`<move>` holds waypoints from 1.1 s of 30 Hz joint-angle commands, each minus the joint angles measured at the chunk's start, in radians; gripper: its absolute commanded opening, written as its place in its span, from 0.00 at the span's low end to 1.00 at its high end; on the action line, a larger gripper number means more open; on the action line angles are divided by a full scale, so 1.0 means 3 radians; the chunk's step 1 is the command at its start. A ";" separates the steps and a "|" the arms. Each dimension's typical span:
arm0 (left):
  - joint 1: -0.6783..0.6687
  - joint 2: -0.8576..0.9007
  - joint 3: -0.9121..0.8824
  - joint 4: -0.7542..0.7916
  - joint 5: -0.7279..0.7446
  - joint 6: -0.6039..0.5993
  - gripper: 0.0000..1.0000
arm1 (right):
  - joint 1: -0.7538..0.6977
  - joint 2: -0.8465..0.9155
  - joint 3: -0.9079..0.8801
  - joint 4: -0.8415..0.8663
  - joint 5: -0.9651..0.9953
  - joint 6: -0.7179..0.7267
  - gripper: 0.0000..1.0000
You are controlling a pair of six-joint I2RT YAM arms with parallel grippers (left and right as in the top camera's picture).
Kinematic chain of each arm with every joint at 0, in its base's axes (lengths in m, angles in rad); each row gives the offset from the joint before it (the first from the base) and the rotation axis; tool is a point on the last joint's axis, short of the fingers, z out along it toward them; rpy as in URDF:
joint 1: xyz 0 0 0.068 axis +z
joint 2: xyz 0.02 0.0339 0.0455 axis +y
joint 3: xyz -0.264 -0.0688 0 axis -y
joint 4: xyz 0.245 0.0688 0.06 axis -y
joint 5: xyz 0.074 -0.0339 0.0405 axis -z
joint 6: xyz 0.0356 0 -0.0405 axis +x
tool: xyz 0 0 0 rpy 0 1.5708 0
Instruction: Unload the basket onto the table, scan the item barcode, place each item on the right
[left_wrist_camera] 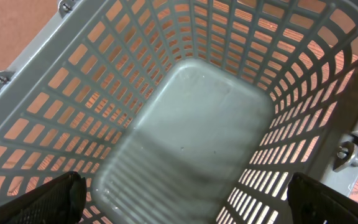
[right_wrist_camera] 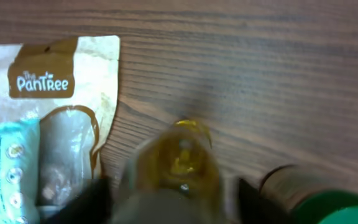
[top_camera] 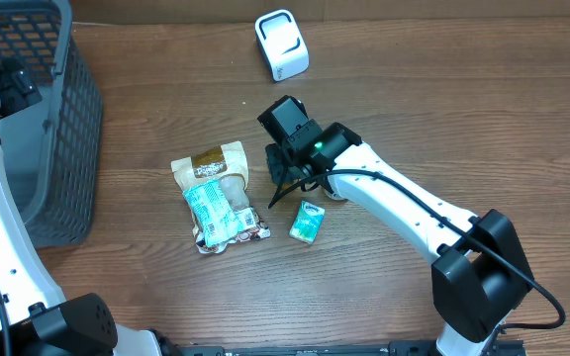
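Note:
Blurred in the right wrist view, a yellow translucent item [right_wrist_camera: 182, 155] lies between the two dark fingers [right_wrist_camera: 92, 199] of my right gripper [right_wrist_camera: 173, 199]. The blur hides whether the fingers press on it. From overhead, that gripper [top_camera: 287, 168] hangs low over the table just right of a beige Pantree snack pouch [top_camera: 216, 166], which has a teal packet [top_camera: 211, 210] lying on it. A white scanner [top_camera: 281, 44] stands at the back of the table. My left gripper [left_wrist_camera: 185, 202] is open with nothing in it, above the inside of the grey basket [left_wrist_camera: 185, 106].
A small green pack [top_camera: 308, 222] lies in front of the right arm. A brownish cylinder with a green end [right_wrist_camera: 328, 205] shows at the lower right of the right wrist view. The grey basket [top_camera: 62, 129] fills the table's left edge.

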 commanded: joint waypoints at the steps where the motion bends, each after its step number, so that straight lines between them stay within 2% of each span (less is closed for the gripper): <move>1: -0.0006 -0.0008 0.0048 0.0001 0.0025 0.0064 1.00 | 0.0013 0.0017 -0.0014 0.0043 0.0034 -0.0102 1.00; 9: -0.0006 -0.0008 0.0048 0.0001 0.0025 0.0064 1.00 | 0.0011 0.0017 0.0135 0.0031 0.0032 -0.0109 1.00; 13: -0.0008 -0.0008 0.0048 0.0001 0.0025 0.0062 0.99 | 0.0011 0.0024 0.0145 -0.0027 0.0033 0.0092 1.00; 30: -0.0006 -0.0008 0.0048 0.0001 0.0025 0.0064 1.00 | 0.0011 0.0047 0.0140 0.0019 0.0034 0.0092 1.00; 33: -0.0008 -0.0008 0.0048 0.0001 0.0025 0.0062 1.00 | 0.0011 0.0047 0.0140 0.0045 0.0033 0.0097 0.89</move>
